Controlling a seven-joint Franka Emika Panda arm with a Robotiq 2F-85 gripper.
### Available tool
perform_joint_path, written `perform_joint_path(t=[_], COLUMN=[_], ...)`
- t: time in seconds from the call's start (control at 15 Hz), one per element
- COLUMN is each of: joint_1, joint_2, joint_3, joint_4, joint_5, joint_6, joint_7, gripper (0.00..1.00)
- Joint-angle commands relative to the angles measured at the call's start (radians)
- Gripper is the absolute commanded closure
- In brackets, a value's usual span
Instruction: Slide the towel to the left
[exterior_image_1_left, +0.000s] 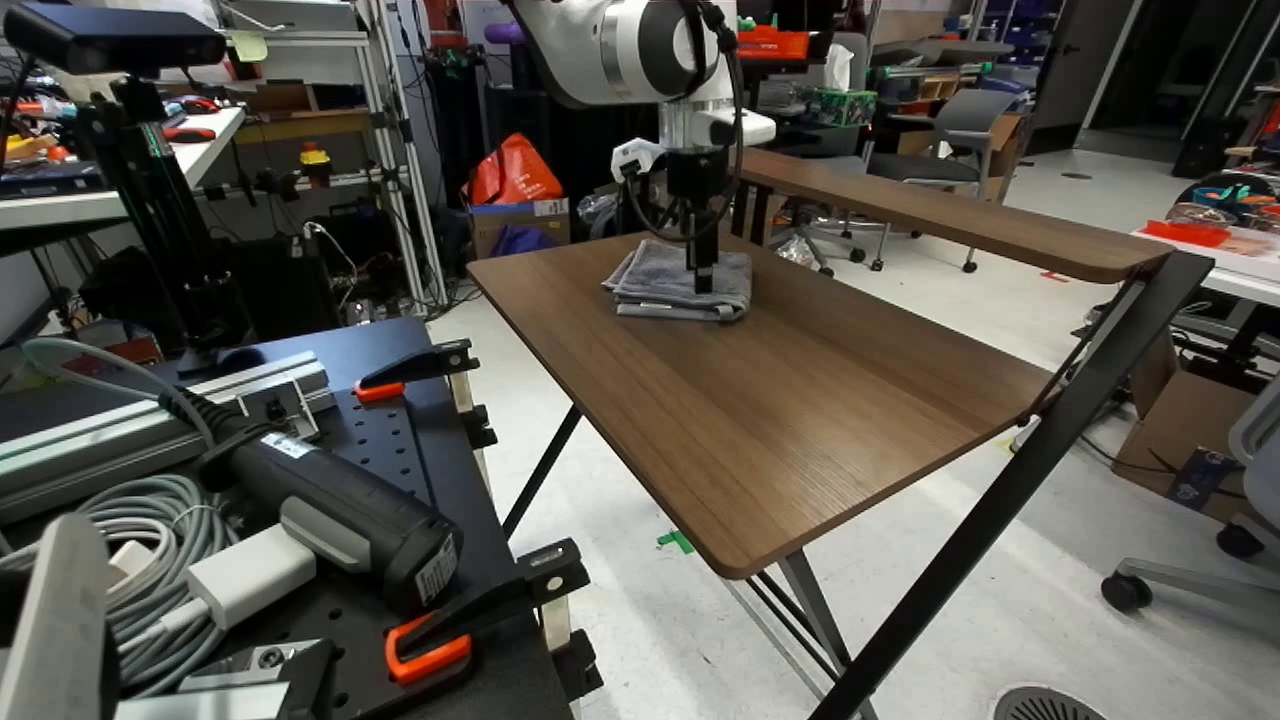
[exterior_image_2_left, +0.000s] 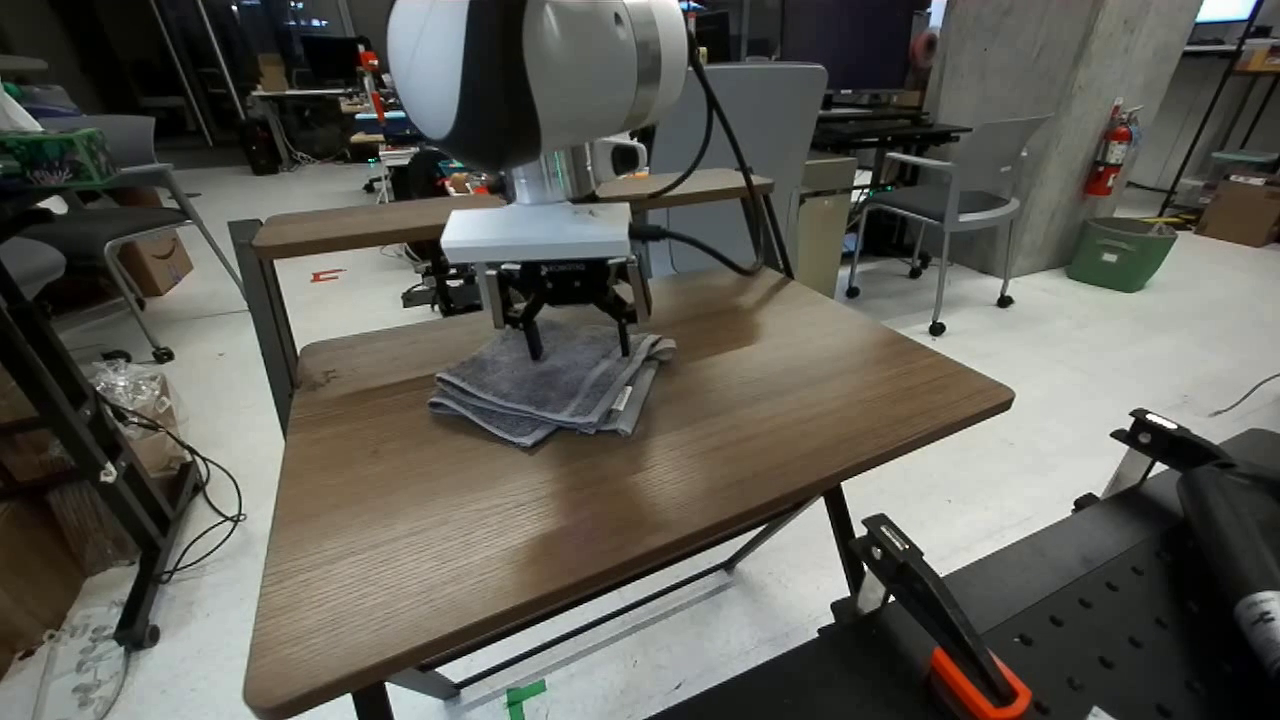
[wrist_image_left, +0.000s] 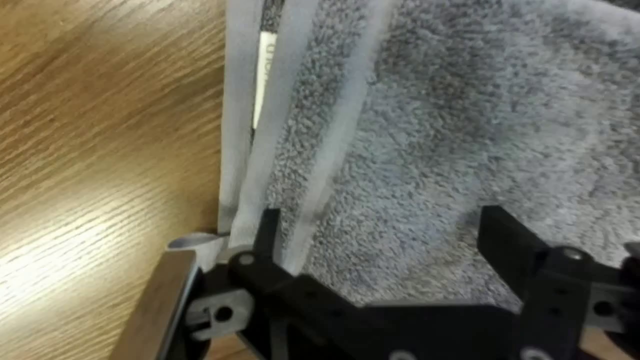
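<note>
The grey towel (exterior_image_1_left: 650, 277) lies folded and flat on the brown tabletop (exterior_image_1_left: 790, 420) in both exterior views, with layered edges and a small white tag showing (exterior_image_2_left: 622, 398). My gripper (exterior_image_2_left: 580, 354) points straight down over the towel (exterior_image_2_left: 510, 385), with its two black fingers spread apart. The fingertips are at or just above the cloth; I cannot tell whether they press on it. In the wrist view the gripper (wrist_image_left: 381, 214) is open, with unpinched towel (wrist_image_left: 425, 130) between the fingers. The left finger is near the towel's striped edge. In an exterior view the gripper (exterior_image_1_left: 704, 285) hides part of the towel.
A raised brown shelf (exterior_image_1_left: 920, 210) runs along one side of the table, also seen in an exterior view (exterior_image_2_left: 350, 230). A black slanted table leg (exterior_image_1_left: 1010, 480) holds it. A black bench (exterior_image_1_left: 390, 450) with clamps, cables and a handheld tool stands apart from the table.
</note>
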Motion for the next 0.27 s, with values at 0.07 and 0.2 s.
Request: perform_joint_path(t=[0.07,0.2], joint_1=[-0.007,-0.007], joint_2=[-0.043,-0.073], joint_3=[0.014,0.016], joint_4=[-0.025,-0.052], joint_5=[-0.032,-0.035], joint_6=[-0.002,-0.003], joint_7=[-0.024,-0.038], gripper=[0.0,0.0])
